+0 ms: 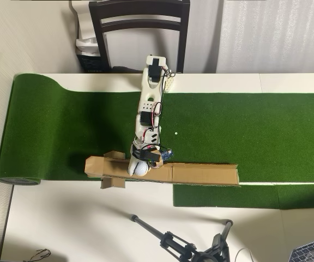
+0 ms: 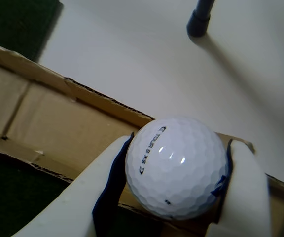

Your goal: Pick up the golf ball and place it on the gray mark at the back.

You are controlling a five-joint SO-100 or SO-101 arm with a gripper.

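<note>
A white golf ball (image 2: 174, 163) sits between my gripper's two pale fingers (image 2: 97, 192), which touch it on both sides. In the overhead view the gripper (image 1: 140, 167) and the ball (image 1: 140, 168) are over the left part of a long cardboard trough (image 1: 200, 174) at the front edge of the green turf mat (image 1: 244, 131). I cannot tell whether the ball rests on the cardboard or hangs just above it. A small pale mark (image 1: 175, 132) shows on the turf, right of the arm and farther back.
A dark chair (image 1: 139, 24) stands behind the table by the arm's base. A black tripod (image 1: 184, 245) stands on the white table in front; its foot (image 2: 198, 22) shows in the wrist view. The mat's rolled end (image 1: 18, 180) is at the left.
</note>
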